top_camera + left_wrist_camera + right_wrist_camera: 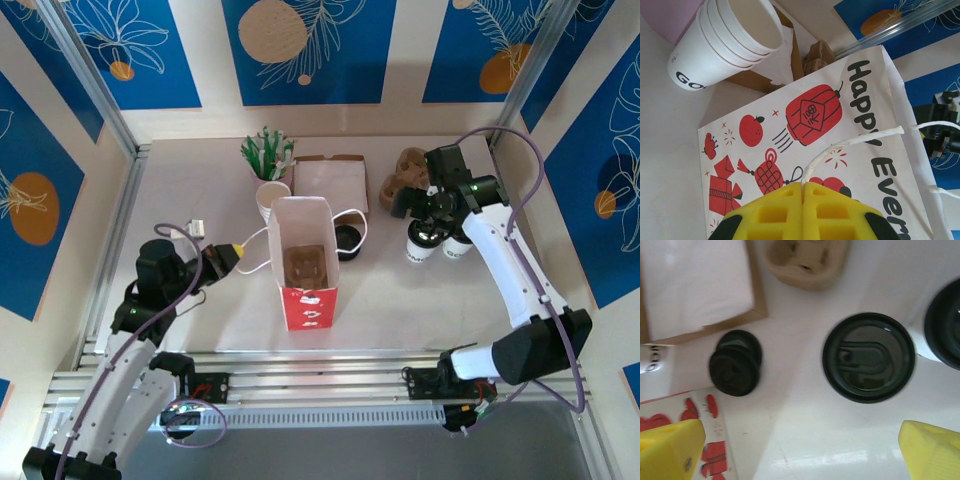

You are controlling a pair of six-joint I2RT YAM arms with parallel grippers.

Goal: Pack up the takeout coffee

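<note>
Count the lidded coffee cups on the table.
2. The left lidded cup stands right of the bag; the right lidded cup stands beside it. The right arm above may hide more.

Two lidded coffees [868, 357], one paper bag [308, 305], four nested lidless cups [725, 40] and one brown box [330, 182] stood there.

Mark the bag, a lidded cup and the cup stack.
bag [308, 308]: top view, red front panel.
lidded cup [868, 357]: right wrist view, middle of its black lid.
cup stack [695, 60]: left wrist view, outer cup's wall.
</note>
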